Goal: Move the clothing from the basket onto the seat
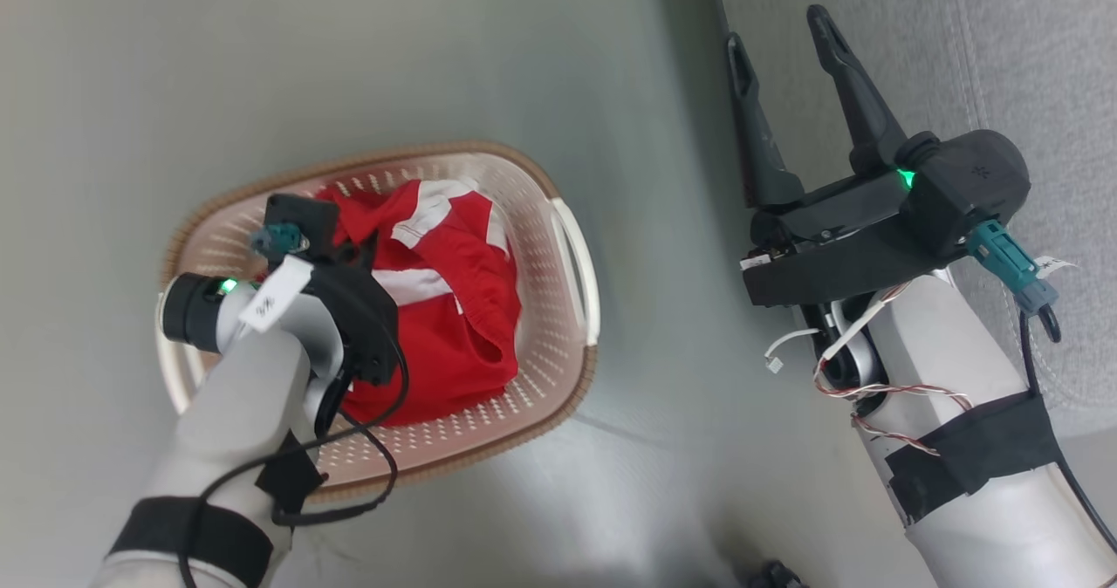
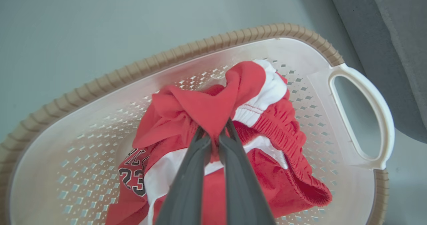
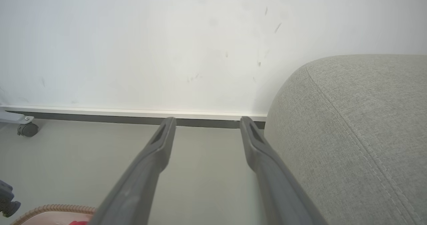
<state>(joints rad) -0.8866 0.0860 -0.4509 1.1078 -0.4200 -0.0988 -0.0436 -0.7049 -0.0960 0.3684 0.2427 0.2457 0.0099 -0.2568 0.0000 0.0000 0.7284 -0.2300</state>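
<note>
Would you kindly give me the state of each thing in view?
left gripper: shut on a fold of the clothing
right gripper: open, holding nothing
clothing: bunched inside the basket
basket: upright on the floor, clothing inside
seat: no clothing on the visible part

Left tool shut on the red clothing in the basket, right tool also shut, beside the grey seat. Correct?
No. The right tool is open, fingers spread with nothing between them; the right wrist view shows it. The rest stands: left tool shut on the red clothing in the basket, right tool beside the grey seat.
</note>
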